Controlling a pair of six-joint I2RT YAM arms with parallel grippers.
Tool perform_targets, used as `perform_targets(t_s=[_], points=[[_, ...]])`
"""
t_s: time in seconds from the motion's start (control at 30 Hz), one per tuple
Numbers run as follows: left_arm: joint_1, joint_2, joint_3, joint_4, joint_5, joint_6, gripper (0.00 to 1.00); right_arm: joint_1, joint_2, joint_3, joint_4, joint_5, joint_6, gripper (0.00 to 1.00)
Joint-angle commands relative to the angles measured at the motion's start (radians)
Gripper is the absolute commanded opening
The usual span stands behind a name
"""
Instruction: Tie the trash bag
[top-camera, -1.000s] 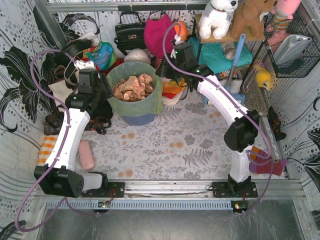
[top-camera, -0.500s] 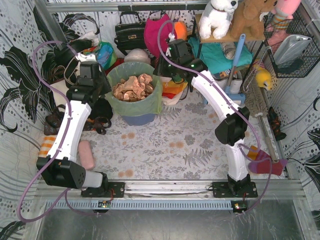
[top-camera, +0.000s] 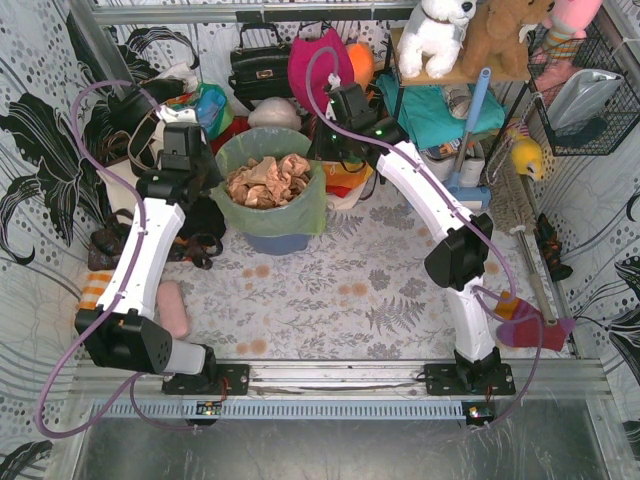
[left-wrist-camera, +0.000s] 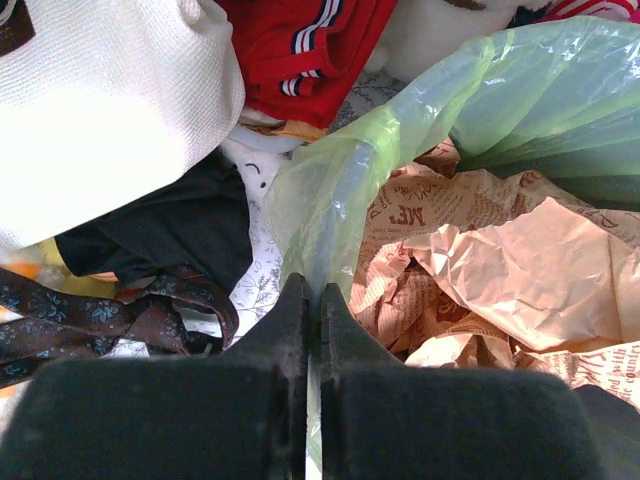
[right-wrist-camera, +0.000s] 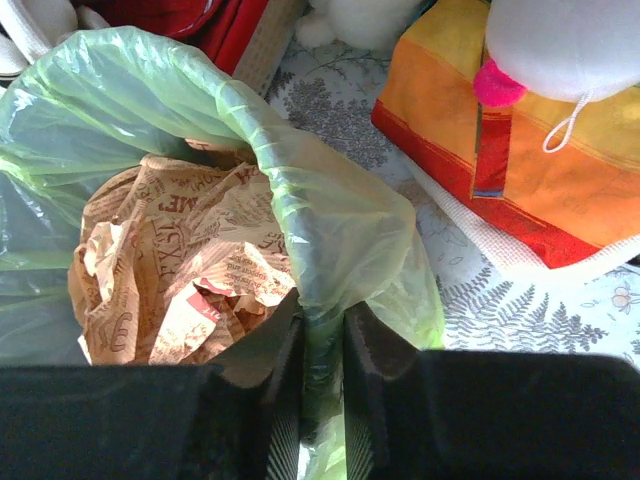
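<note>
The trash bag (top-camera: 300, 208) is a thin light-green liner folded over a blue-grey bin (top-camera: 277, 240), filled with crumpled brown paper (top-camera: 265, 180). My left gripper (top-camera: 210, 165) sits at the bag's left rim. In the left wrist view its jaws (left-wrist-camera: 308, 290) are pressed together with the green film (left-wrist-camera: 340, 190) pinched between them. My right gripper (top-camera: 326, 160) is at the right rim. In the right wrist view its jaws (right-wrist-camera: 322, 312) are closed on a bunched fold of the bag (right-wrist-camera: 340, 225).
A cream tote (left-wrist-camera: 100, 100) and dark straps (left-wrist-camera: 120, 315) lie left of the bin. An orange-yellow striped cloth (right-wrist-camera: 530, 150) lies to its right. A black handbag (top-camera: 258, 65), a shelf of plush toys (top-camera: 437, 35) and a blue broom handle (top-camera: 472, 120) crowd the back. A pink roll (top-camera: 173, 308) lies near the left arm.
Both arms moved in toward the bin's rim, and both grippers closed on the bag's edge, the left on the left side and the right on the right side.
</note>
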Motion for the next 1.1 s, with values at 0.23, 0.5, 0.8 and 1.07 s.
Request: perform_targets(t_s=[0.23,0.5,0.8,1.07], points=[[-0.015,-0.009,0.071,-0.086,0.098,0.042,0.0,0.012,-0.052,0.039,-0.064,0.027,-0.012,0.0],[-0.209,-0.076,0.102,-0.25,0.151,0.02,0.0,0.012,-0.194,-0.076,-0.192,0.014,-0.062,0.0],[-0.493,-0.17,0.103,-0.382,0.104,-0.158,0.0,0.014,-0.426,-0.336,-0.286,0.032,-0.111,0.0],[-0.675,-0.244,0.056,-0.373,0.086,-0.317,0.0,0.017,-0.68,-0.626,-0.19,0.032,-0.051,0.0]])
